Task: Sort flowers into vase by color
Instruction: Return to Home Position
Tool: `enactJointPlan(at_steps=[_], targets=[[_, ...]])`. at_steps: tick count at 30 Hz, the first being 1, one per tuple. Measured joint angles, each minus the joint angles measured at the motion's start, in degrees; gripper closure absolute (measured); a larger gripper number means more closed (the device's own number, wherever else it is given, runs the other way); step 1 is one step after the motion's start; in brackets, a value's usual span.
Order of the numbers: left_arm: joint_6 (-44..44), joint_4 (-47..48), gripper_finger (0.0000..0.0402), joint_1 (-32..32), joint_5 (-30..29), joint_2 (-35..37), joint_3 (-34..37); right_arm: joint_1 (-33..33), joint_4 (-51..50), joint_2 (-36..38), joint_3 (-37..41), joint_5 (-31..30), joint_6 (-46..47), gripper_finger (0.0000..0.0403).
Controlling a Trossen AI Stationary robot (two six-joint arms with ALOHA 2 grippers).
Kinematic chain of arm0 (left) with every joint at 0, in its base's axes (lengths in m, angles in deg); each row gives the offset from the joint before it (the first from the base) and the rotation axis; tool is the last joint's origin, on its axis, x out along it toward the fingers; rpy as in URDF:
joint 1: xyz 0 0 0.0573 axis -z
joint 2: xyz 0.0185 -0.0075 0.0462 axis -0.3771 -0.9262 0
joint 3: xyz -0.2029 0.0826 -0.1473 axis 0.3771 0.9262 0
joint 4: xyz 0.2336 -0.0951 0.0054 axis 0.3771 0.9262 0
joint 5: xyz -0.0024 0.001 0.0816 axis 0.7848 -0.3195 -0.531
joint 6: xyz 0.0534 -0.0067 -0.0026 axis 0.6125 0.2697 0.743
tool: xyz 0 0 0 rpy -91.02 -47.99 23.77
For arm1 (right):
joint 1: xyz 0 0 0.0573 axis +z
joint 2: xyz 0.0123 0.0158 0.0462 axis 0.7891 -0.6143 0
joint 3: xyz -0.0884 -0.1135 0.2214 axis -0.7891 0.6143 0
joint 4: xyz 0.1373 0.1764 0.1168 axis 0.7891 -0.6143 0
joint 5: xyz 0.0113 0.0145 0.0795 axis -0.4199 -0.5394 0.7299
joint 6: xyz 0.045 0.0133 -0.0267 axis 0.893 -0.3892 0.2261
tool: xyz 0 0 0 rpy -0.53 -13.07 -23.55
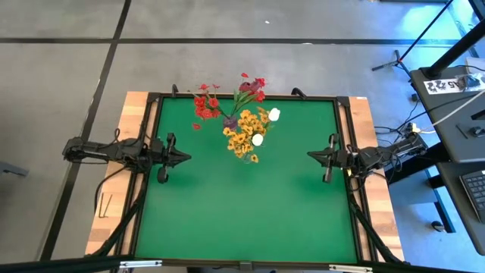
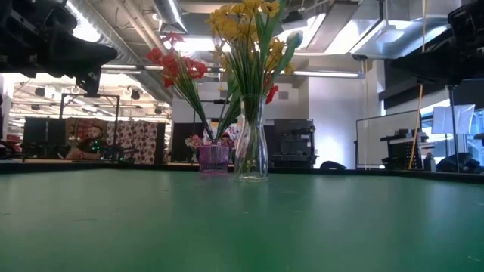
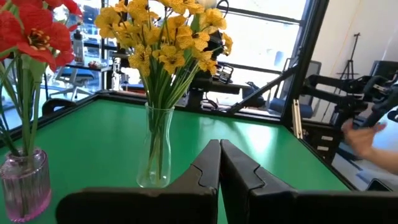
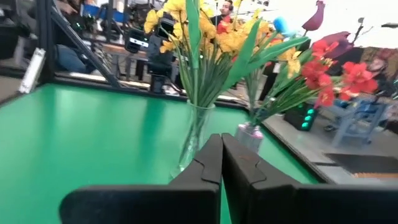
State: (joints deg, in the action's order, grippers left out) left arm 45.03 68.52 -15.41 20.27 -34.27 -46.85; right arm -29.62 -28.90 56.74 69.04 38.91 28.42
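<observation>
Green matting (image 1: 250, 212) covers the table, and no loose stems lie on it in the high view; the flowers all stand in two vases at the upper middle of that frame, so I judge the sorting done. Red blossom sprays (image 1: 204, 106) and at least one dark pink bud (image 4: 318, 14) rise from the purple vase (image 2: 214, 159); yellow blossom sprays (image 1: 244, 136) and two white tulips (image 1: 273, 114) fill the clear glass vase (image 2: 252, 151), which stands just beside the purple one; reds go in one and yellow and white in the other, which is the colour split the task wants. The left gripper (image 1: 180, 158) sits at the left edge of the mat, mid-height in the high frame; the right gripper (image 1: 312, 155) mirrors it at the right edge; both point inward, well apart from the vases, a pose that likely keeps them clear of the tall stems; each wrist view shows its two dark fingers pressed together with nothing between them. As for writing, a black-and-white marker card (image 1: 447, 85) at the upper right of the high view carries marks too small to read; no brand shows on either vase.
</observation>
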Motion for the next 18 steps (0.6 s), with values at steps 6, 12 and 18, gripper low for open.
enactJointPlan(at_steps=[6,12,18], targets=[[-0.1,0.0,0.0401,0.0,0.0,0.0,0.0,0.0,0.0,0.0,0.0,-0.2,-1.8,0.0385],[-0.1,0.0,0.0402,0.0,0.0,0.0,0.0,0.0,0.0,0.0,0.0,-0.2,-1.8,0.0385],[-0.1,0.0,0.0401,0.0,0.0,0.0,0.0,0.0,0.0,0.0,0.0,-0.2,-1.7,0.0385]])
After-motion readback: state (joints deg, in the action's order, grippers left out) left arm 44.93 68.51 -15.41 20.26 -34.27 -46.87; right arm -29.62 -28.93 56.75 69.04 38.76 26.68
